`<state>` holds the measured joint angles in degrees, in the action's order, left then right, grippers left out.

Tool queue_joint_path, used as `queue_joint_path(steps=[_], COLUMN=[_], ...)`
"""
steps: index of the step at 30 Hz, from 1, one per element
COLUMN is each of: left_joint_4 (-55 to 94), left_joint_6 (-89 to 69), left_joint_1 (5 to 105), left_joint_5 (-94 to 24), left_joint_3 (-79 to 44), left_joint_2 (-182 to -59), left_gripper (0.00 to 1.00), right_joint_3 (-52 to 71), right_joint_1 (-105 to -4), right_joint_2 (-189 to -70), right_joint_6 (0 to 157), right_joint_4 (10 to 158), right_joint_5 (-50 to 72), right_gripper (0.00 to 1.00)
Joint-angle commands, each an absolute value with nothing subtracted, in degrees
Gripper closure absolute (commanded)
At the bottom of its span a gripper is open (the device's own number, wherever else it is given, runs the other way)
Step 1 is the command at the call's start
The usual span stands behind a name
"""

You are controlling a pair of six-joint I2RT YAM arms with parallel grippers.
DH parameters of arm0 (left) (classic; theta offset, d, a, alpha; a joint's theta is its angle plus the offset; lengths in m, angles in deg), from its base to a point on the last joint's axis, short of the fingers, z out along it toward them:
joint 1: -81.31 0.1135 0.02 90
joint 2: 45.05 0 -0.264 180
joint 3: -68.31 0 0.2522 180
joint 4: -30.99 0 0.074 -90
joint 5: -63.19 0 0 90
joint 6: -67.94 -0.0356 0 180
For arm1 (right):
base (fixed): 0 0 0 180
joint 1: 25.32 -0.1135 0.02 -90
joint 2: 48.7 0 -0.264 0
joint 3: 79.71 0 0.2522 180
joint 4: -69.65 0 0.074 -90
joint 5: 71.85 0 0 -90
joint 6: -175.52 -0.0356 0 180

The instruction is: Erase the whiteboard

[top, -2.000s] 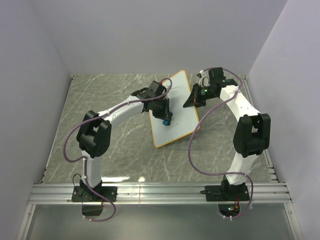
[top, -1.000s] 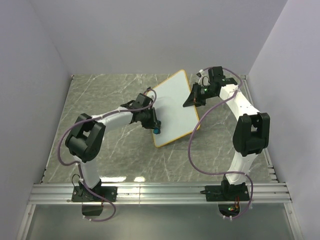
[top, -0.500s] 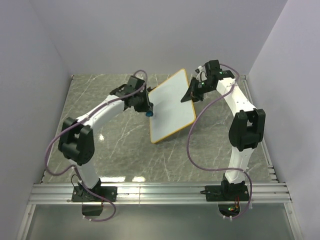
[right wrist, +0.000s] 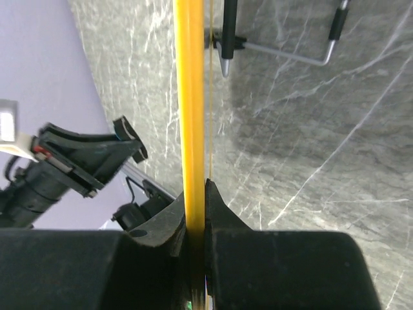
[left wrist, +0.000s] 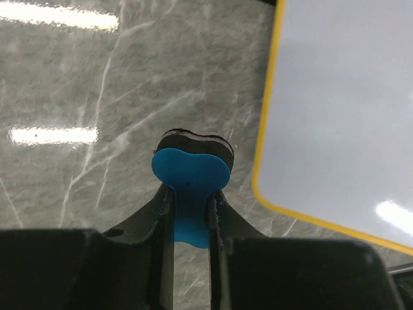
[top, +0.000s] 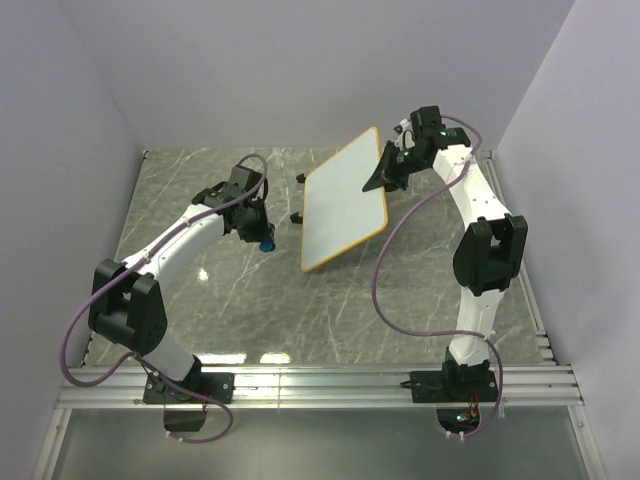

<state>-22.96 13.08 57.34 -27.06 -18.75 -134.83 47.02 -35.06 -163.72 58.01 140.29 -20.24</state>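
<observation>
From above, the whiteboard (top: 345,205) sits tilted mid-table (top: 300,320), the right pincer (top: 383,178) pinching its 2 o'clock edge; the left wrist view shows the left pincer (left wrist: 190,194) pinching a blue eraser (left wrist: 191,169), the board at 2 o'clock; the right wrist view shows the jaws clamping the orange frame.

The large flat white rectangular whiteboard with a thin orange-tan frame (top: 345,205) sits tilted over the middle of the grey marble-patterned table (top: 220,295). Its near corner is low by the tabletop, and its far right edge is raised between the closed jaws of the right gripper (top: 378,180). Small black-tipped legs (top: 298,217) stick out at its left edge. Further left, apart from the board, the left gripper (top: 262,238) hangs over the table, clamped on the small blue bow-tie-shaped eraser (left wrist: 191,171).
</observation>
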Motion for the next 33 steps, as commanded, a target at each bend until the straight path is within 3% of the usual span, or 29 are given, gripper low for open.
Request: queue_joint_path(steps=[1, 19, 22, 23, 26, 27, 28, 29, 31, 33], left_joint_4=[-24.17, -22.33, -21.89, -21.45, -20.83, -20.39, -20.22, -19.78, -19.6, -19.77], left_joint_6=[12.22, 12.4, 12.13, 12.05, 11.78, 11.78, 11.96, 11.78, 11.78, 11.69], left_joint_1=[58.19, 61.53, 61.45, 61.45, 61.62, 61.54, 61.62, 61.62, 61.62, 61.62], left_joint_5=[-24.88, -24.53, -23.3, -23.21, -23.29, -23.38, -23.56, -23.65, -23.82, -23.82], left_joint_3=[-18.58, -10.41, -8.48, -8.04, -6.28, -5.58, -5.22, -4.7, -4.52, -4.78], left_joint_2=[-131.01, -138.21, -139.09, -139.18, -139.71, -140.06, -140.24, -140.5, -140.94, -141.2], left_gripper=[1.0, 1.0, 0.9, 0.79, 0.55, 0.49, 0.43, 0.3, 0.18, 0.14], right_joint_3=[51.56, 49.98, 51.47, 52.0, 51.74, 51.74, 51.57, 51.56, 51.13, 50.16], right_joint_1=[-33.5, -32.71, -32.71, -32.71, -32.71, -32.71, -32.71, -32.71, -32.71, -32.71], right_joint_2=[-163.57, -169.11, -169.9, -170.08, -169.47, -169.29, -168.77, -168.5, -167.28, -165.87], right_joint_6=[55.81, 47.82, 47.73, 48.25, 49.65, 50.18, 50.71, 52.02, 53.95, 54.93], right_joint_4=[138.52, 125.95, 126.38, 126.56, 127.44, 127.79, 128.66, 129.28, 130.77, 130.78], right_joint_5=[-23.07, -23.6, -23.07, -22.9, -21.59, -21.23, -20.96, -19.74, -18.68, -17.45], right_gripper=[1.0, 1.0, 1.0, 0.99, 0.71, 0.46, 0.03, 0.0, 0.0, 0.0])
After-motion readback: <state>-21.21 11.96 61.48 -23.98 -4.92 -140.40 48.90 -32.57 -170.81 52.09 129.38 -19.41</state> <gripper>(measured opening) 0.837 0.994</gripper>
